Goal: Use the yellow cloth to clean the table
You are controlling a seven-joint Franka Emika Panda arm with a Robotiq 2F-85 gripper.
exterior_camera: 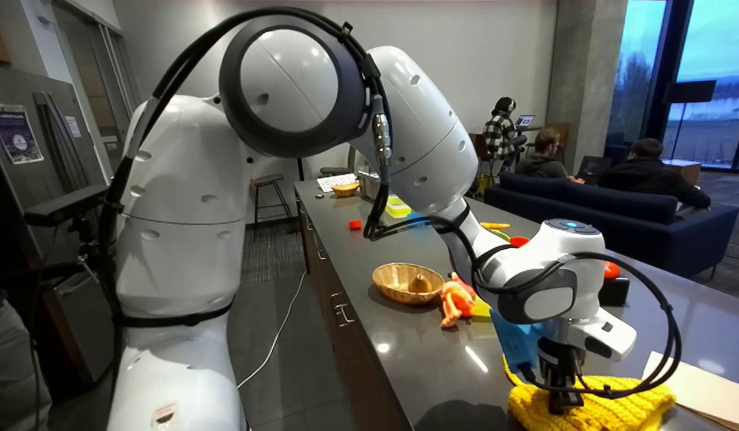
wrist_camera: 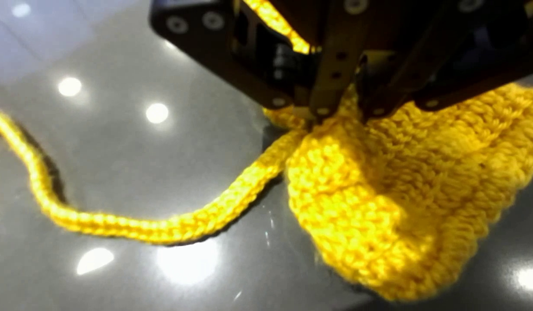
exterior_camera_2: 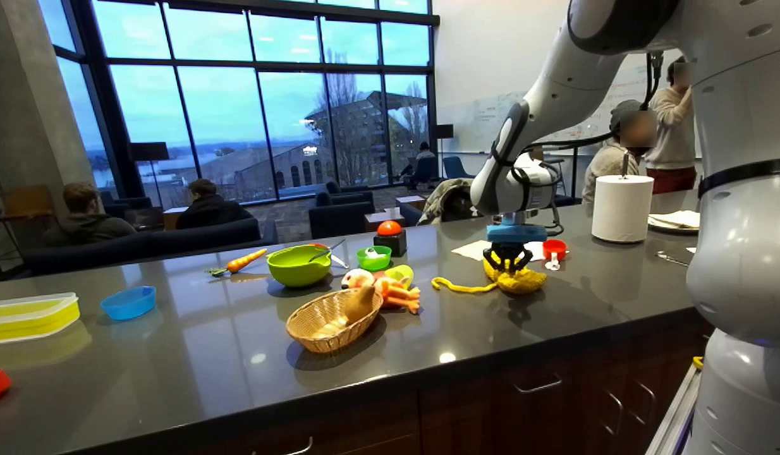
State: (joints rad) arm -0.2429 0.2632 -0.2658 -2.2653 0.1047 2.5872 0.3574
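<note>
Steeply, arm [exterior_camera: 420,126] arches over table [exterior_camera_2: 207,363], hand [exterior_camera_2: 509,268] pointing down, closed on yellow cloth [wrist_camera: 379,216].

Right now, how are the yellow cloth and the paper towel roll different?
The yellow cloth is bumpy and bunched up; the paper towel roll is smooth, white and upright. The fingers pinch the cloth, while the roll stands apart from them. Both are on the gray counter.

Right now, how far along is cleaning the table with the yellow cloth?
Looks done: reaching the yellow cloth, with the gripper down at it. In hand: the grip, as a fold seems to rise between the jaws in the wrist view, apparently pinched. Left, probably: wiping, since the cloth lies bunched in one spot on the table. These stills can't show whether any wiping has happened.
</note>
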